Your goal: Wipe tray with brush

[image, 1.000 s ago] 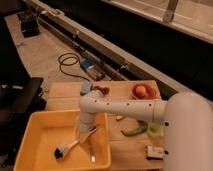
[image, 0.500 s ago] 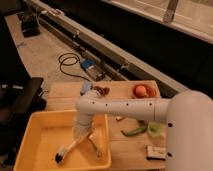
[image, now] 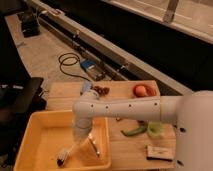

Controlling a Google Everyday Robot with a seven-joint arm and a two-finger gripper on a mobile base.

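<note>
In the yellow tray (image: 47, 135), near its front edge, the brush (image: 67, 154) slants with its dark bristle head lowest. The gripper (image: 78, 142) hangs over the tray's right half, clamped on the brush's pale handle. A thin metal utensil (image: 95, 148) lies just right of it, also inside the tray.

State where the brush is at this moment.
In the camera view the brush sits slanted inside the tray, lower left, dark head toward the near rim, below the gripper and left of a thin metal utensil.
</note>
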